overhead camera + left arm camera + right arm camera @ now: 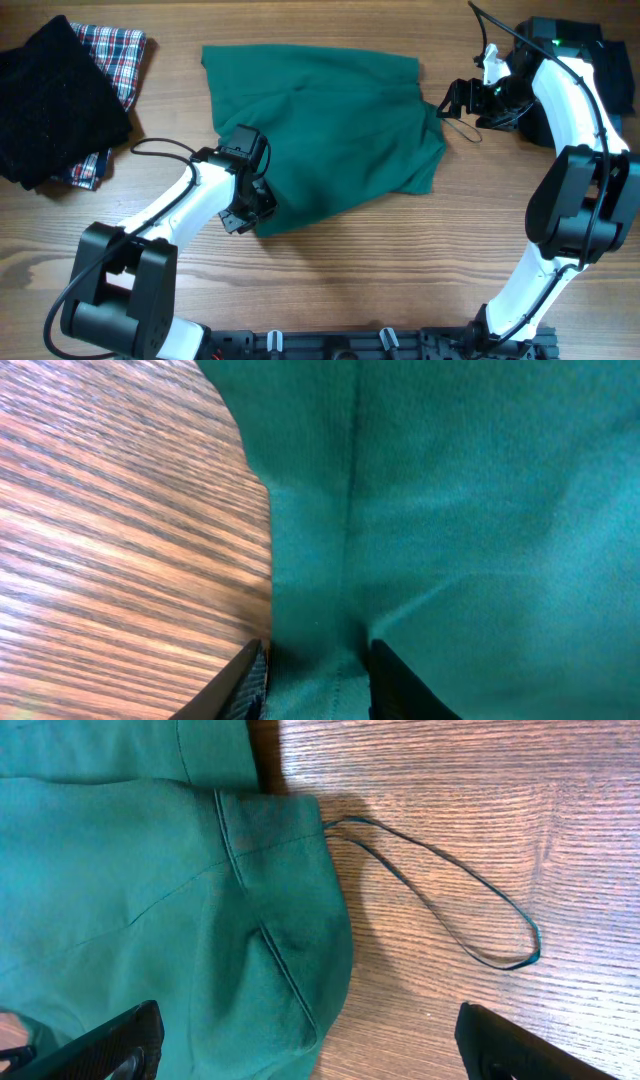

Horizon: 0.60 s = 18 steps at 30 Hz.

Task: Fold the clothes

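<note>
Left gripper (252,200): found at the near-left edge of the green garment (340,120), low over the wooden table (400,270); in the left wrist view its fingers (240,685) are seen drawn narrow, with a raised band of green cloth and its seam lying loose between them; creases are seen spreading from the right-hand finger; the jaws are judged part open, not yet closed on the cloth.

Green garment: laid roughly flat at the middle of the table, as a broad, uneven rectangle; its near-left corner is noted as rumpled under the left gripper; bare wood is seen just beside the edge.

Right gripper (462,98): positioned just beside the garment's right edge, farther from the bases than the left; in the right wrist view the jaws are seen standing wide, one finger over the cloth and the other over bare wood; nothing is held.

Cord loop (500,963): a thin dark cord is seen running out from the garment's right hem and lying on the wood.

Far left: a black knitted garment (50,100) is laid over a plaid cloth (120,55), well apart from the green garment.
</note>
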{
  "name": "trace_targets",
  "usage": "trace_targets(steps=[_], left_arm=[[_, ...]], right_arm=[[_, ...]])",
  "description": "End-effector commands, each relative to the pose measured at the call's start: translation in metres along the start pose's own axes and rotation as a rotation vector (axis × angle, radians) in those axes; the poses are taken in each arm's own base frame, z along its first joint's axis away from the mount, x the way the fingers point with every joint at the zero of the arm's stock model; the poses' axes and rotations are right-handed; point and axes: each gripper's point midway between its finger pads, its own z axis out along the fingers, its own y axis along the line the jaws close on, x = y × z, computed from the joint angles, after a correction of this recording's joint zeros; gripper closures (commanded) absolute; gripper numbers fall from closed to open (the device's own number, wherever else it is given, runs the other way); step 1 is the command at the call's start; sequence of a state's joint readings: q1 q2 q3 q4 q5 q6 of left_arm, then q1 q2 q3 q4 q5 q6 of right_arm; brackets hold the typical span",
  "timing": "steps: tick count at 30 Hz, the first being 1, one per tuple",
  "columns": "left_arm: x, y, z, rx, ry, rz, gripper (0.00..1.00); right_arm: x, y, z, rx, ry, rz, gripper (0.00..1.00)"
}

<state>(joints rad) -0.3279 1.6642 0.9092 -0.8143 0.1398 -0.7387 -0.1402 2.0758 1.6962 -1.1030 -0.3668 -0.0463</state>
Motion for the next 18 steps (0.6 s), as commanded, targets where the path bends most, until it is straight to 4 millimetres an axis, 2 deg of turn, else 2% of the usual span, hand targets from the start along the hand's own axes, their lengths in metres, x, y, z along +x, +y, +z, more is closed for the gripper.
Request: trace_targets(steps=[1, 5, 10, 15, 18], left_arm=[[0.007, -0.005, -0.002, 0.017, 0.005, 0.025, 0.65], [-0.006, 0.014, -0.003, -0.088, -0.077, 0.023, 0.65], [-0.004, 0.018, -0.001, -0.098, -0.073, 0.023, 0.69], [0.004, 0.03, 0.017, -0.106, -0.064, 0.021, 0.71], [0.002, 0.028, 0.021, -0.089, -0.079, 0.023, 0.71]], right_arm=[[0.0, 0.008, -0.005, -0.027, -0.01, 0.016, 0.06], [-0.002, 0.008, -0.005, -0.027, -0.02, 0.011, 0.06], [-0.002, 0.008, -0.005, -0.027, -0.022, 0.012, 0.06], [-0.002, 0.008, -0.005, -0.027, -0.022, 0.012, 0.06], [-0.002, 0.008, -0.005, -0.027, -0.022, 0.012, 0.06]])
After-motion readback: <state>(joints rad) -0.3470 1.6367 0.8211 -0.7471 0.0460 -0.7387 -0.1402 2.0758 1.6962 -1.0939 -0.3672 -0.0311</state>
